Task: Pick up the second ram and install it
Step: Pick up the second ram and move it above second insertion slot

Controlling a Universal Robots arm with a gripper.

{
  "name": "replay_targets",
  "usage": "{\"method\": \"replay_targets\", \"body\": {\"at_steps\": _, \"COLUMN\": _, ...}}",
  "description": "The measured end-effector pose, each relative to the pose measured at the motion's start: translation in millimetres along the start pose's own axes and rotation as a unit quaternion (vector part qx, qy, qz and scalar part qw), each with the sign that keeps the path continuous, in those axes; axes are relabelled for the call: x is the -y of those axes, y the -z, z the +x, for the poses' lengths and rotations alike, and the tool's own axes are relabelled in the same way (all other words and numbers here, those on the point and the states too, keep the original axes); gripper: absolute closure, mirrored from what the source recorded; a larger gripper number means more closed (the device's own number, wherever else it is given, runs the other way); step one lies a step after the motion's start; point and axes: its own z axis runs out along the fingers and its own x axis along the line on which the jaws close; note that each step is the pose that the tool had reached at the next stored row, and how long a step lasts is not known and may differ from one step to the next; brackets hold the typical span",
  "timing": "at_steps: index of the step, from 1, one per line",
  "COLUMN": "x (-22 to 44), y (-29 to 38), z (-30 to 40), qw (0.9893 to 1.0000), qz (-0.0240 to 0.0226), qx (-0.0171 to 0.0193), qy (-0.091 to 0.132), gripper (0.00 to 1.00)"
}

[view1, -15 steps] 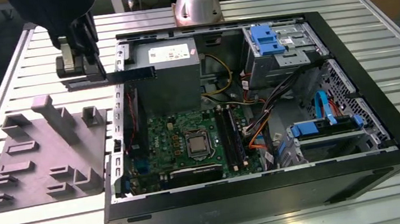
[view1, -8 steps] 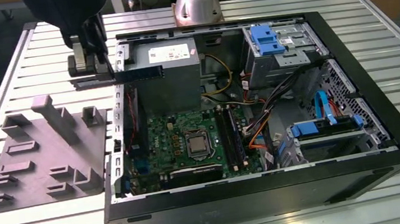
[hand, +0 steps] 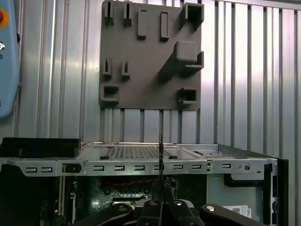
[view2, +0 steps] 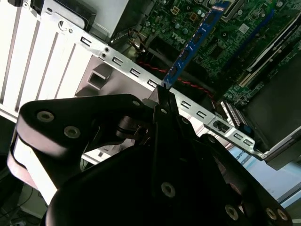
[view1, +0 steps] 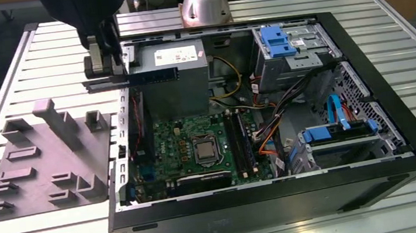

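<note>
Dark ram stick point(view1: 153, 75) is held partway along in my gripper point(view1: 114, 74), fingers clenched on it, stick lying level. In the exterior view it hangs at about 10 o'clock of the open computer case point(view1: 265, 207), over the rim, just beside the grey power box point(view1: 186, 95). Green board point(view1: 172, 144) is toward 5 o'clock from the stick, well apart. Grey holder plate point(view1: 48, 158) lies at 9 o'clock of the case.
</note>
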Motion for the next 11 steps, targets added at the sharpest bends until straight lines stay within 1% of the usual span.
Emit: {"method": "replay_targets", "body": {"at_steps": 11, "x": 19.1, "y": -0.7, "z": 0.1, "qw": 1.0, "qz": -0.0001, "qx": 0.0, "qy": 0.0, "gripper": 0.89}}
